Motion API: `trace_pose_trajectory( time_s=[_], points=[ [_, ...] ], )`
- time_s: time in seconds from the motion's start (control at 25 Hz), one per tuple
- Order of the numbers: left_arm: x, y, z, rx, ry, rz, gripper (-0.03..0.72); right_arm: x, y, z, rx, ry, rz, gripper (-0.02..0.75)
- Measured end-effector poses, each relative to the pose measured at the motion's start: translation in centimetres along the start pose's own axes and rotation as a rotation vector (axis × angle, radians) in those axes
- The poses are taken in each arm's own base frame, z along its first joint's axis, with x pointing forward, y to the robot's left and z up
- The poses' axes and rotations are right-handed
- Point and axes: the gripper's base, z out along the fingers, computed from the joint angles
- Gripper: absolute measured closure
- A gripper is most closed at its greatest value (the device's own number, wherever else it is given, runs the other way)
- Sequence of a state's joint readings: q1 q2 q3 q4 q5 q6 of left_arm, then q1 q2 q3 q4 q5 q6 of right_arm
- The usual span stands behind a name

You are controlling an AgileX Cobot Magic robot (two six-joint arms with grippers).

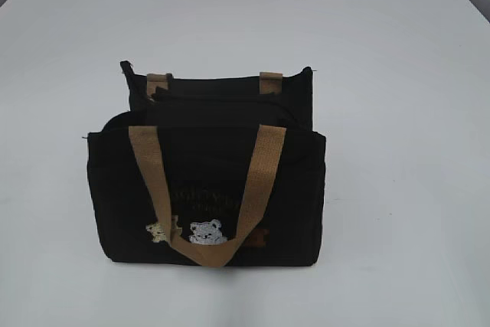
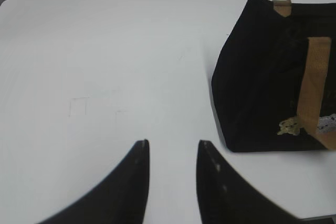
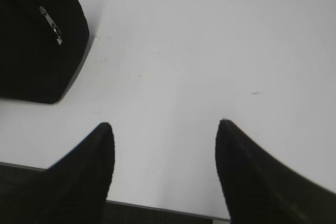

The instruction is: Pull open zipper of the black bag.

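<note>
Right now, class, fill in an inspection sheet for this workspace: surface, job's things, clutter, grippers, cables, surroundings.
Surface: white table, bare around the bag, faint marks in the wrist views.
Job's things: black bag upright, tan handles; front handle hangs over the embroidered bears. Metal zipper pull hangs on the bag's end; zipper state unclear.
Clutter: nothing seen.
Grippers: left gripper and right gripper both open, empty, clear of the bag.
Cables: nothing seen.
Surroundings: dark strip past the table's edge.
</note>
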State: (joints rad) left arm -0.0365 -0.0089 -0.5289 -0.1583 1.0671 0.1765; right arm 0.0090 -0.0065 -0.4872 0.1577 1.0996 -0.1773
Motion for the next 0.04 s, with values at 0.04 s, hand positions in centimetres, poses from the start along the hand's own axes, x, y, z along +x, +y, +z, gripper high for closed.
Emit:
trace_pose_trajectory(
  time_s=[0.04],
  points=[
    [0.00,0.00,0.00,0.000,0.000,0.000,0.455,0.00,-0.02,0.00,0.002,0.000,0.006,0.263]
  ],
)
